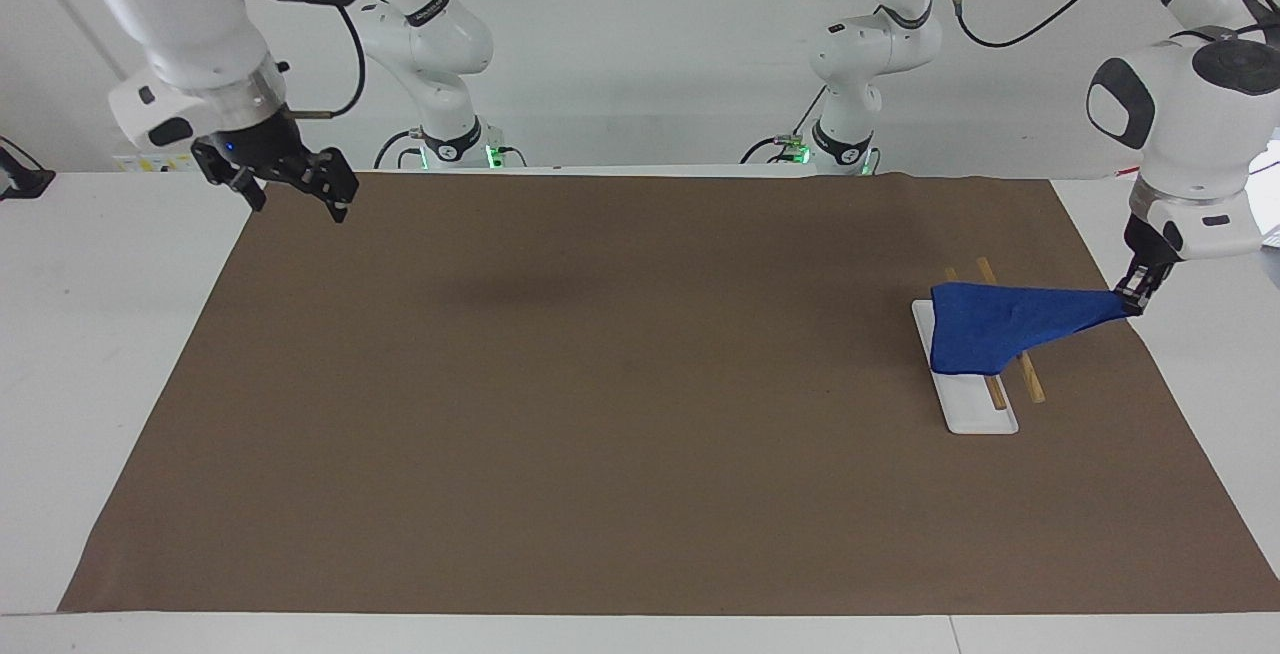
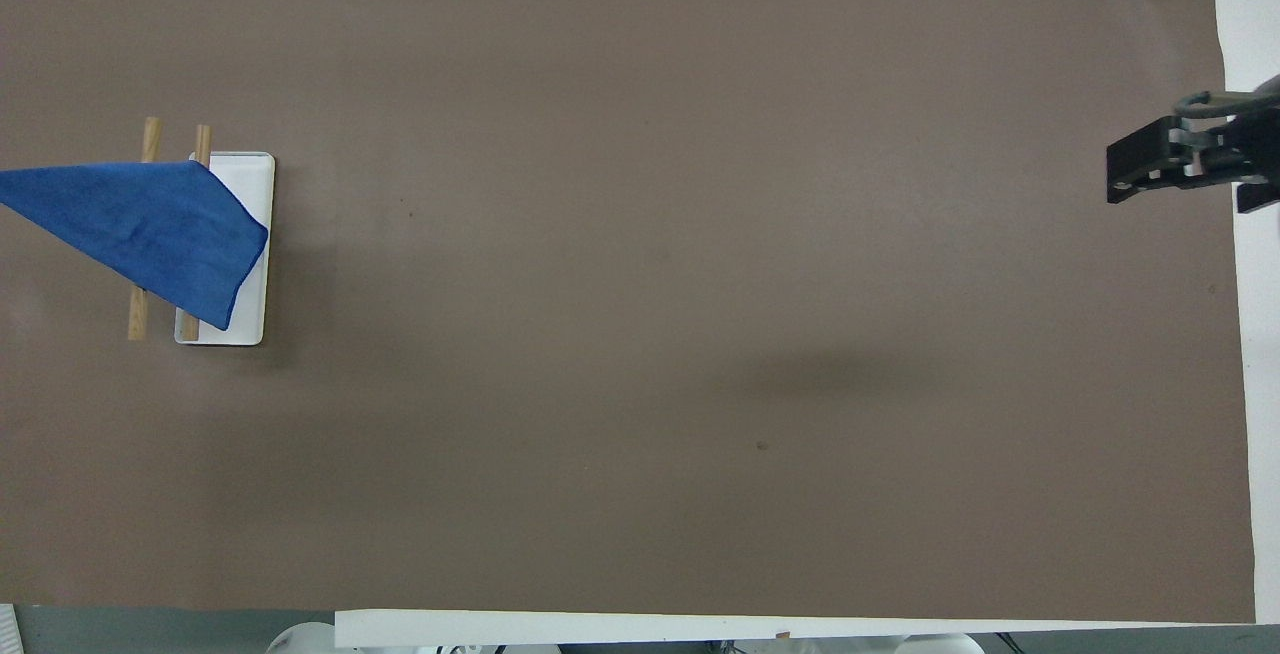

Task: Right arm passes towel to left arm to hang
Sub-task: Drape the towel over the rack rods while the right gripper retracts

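Note:
The blue towel (image 1: pixel 1000 326) lies draped over the two wooden rails of the white-based rack (image 1: pixel 975 414) at the left arm's end of the table, and the same towel (image 2: pixel 140 224) shows in the overhead view, stretched toward the mat's edge. My left gripper (image 1: pixel 1134 296) is shut on the towel's corner, just off the rack's outer side, pulling it taut. My right gripper (image 1: pixel 290 189) hangs open and empty above the mat's corner at the right arm's end; in the overhead view the right gripper (image 2: pixel 1150 166) shows at the frame's edge.
A brown mat (image 1: pixel 600 414) covers most of the white table. The rack's wooden rails (image 2: pixel 140 234) stick out from under the towel. The green-lit bases (image 1: pixel 455 149) of my two white arms stand at the robots' end.

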